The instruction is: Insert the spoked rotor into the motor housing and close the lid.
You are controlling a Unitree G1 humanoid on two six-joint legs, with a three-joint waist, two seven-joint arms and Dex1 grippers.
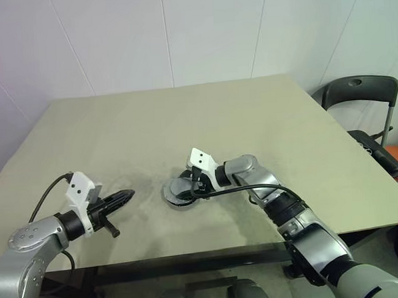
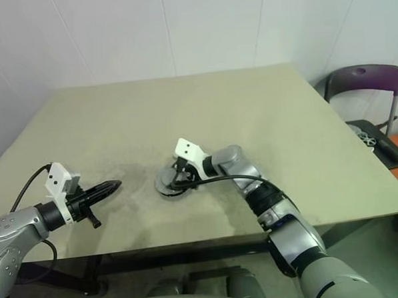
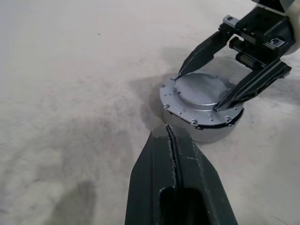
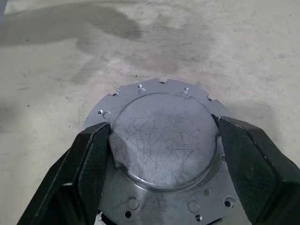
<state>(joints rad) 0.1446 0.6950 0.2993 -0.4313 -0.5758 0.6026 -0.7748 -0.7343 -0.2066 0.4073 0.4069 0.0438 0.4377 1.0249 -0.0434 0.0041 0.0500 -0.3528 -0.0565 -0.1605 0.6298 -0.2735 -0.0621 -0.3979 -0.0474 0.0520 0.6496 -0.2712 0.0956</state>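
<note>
We are gripping the lid (image 4: 161, 140) with the right gripper (image 4: 161, 145), both fingers (image 4: 89, 159) pressing against its raised centre. The lid is sitting on the motor housing (image 3: 213, 133), near the middle of the table (image 1: 250, 113). To its left, the left gripper (image 1: 121, 198) is hovering, jaws closed and empty.

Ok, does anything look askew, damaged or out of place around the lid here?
The lid looks a little askew. The lid lies slightly tilted on the round assembly beneath it, its notched edge looks even, and only fine scratches mark its raised centre. The right end effector straddles that raised centre with both fingers against it. The left end effector is shut, off to the side.
</note>
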